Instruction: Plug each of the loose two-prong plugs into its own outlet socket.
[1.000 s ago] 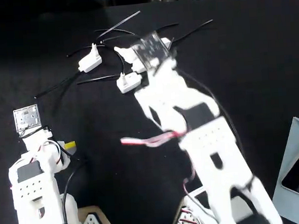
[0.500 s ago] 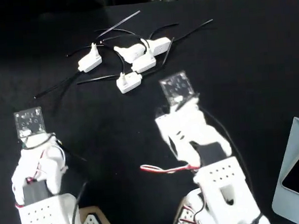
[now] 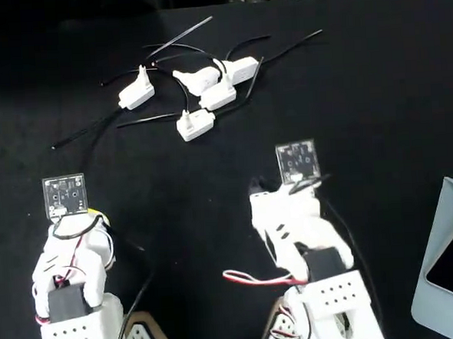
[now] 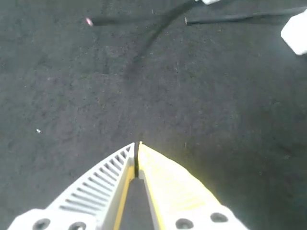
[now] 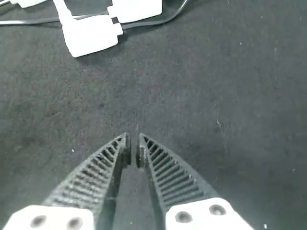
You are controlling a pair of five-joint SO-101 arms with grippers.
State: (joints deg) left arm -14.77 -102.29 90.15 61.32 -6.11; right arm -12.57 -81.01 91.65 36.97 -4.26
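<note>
white plugs (image 5: 91, 36) well ahead of the closed right claw (image 5: 133, 143)

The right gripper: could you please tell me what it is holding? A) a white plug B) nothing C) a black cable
B: the right gripper has its fingers shut on nothing over the black table, with the white plugs lying apart from it.
</note>
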